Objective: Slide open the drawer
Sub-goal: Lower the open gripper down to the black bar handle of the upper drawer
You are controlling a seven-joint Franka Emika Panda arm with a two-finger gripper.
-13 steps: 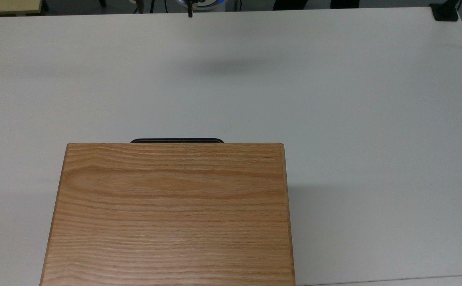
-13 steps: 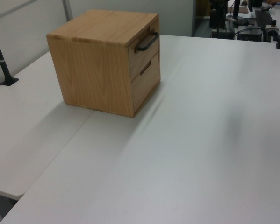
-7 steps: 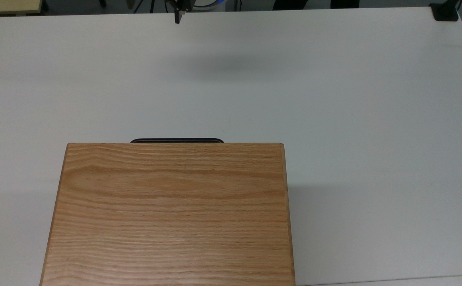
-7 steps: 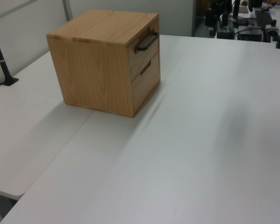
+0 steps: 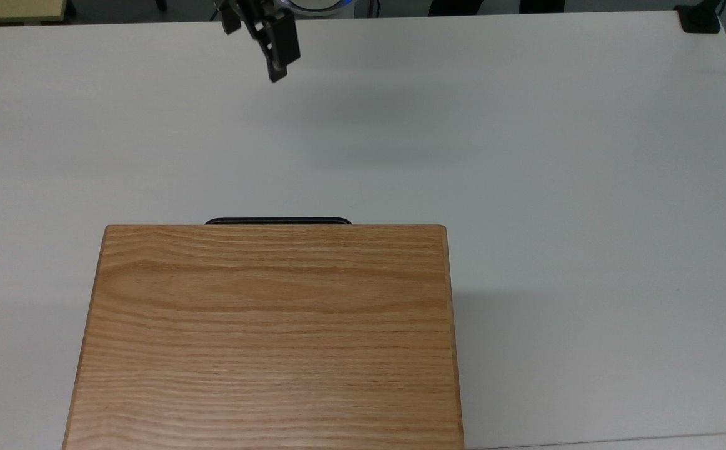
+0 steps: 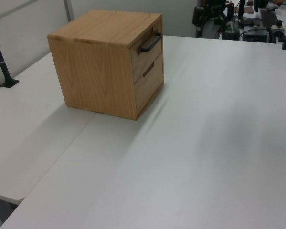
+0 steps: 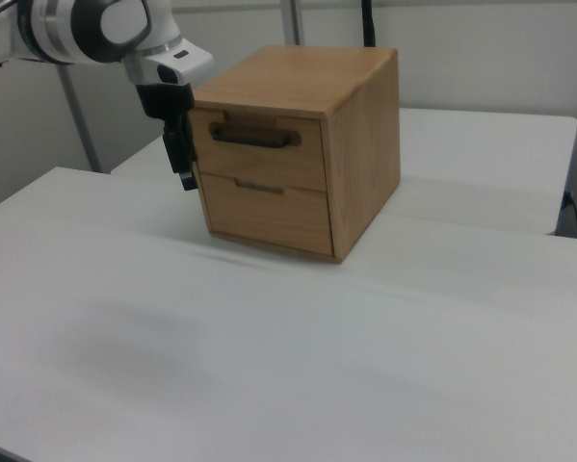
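Oak-grain wooden drawer (image 7: 257, 146), matt white table (image 7: 269, 366)

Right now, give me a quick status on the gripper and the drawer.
Gripper above the table, short of the cabinet. Drawer shut, handle untouched. Path clear.

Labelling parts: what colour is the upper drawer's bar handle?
Black; the handle shows best in the right view, on the oak drawer front.

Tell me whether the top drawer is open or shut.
Shut. The top drawer front sits flush with the lower drawer front in the cabinet; only its black handle protrudes.
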